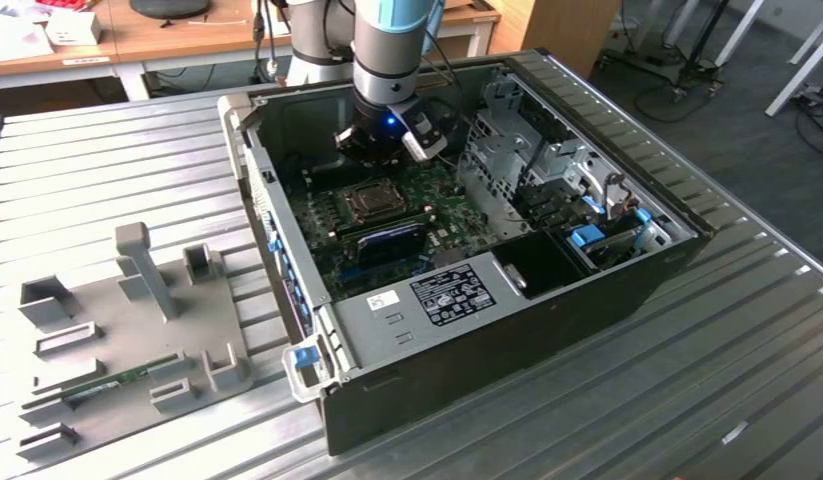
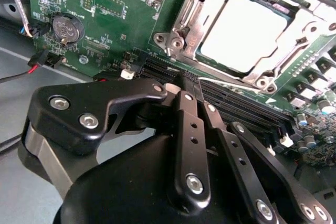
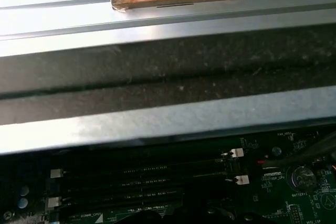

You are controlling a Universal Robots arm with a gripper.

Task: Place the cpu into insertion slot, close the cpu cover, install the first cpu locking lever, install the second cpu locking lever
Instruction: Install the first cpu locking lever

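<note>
The cpu [image 2: 247, 32] lies flat in the insertion slot [image 1: 356, 207] of the green motherboard [image 2: 115, 19], its top glaring bright in the second wrist view. The silver cpu cover [image 2: 195, 19] lies down around it as a frame. A thin metal lever [image 2: 296, 43] runs along one side of the socket. My black gripper [image 2: 184, 82] is shut with nothing in it, its tip over the long black memory slots [image 2: 231, 103] beside the socket's corner. In the exterior view the gripper [image 1: 384, 150] hangs inside the case just behind the socket.
The board sits in an open black computer case [image 1: 518, 330] on a ribbed metal table [image 1: 731, 330]. Drive cages [image 1: 545, 170] and cables crowd the exterior view's right side. A grey fixture plate [image 1: 131, 330] lies to the left. A coin battery [image 2: 67, 27] sits on the board.
</note>
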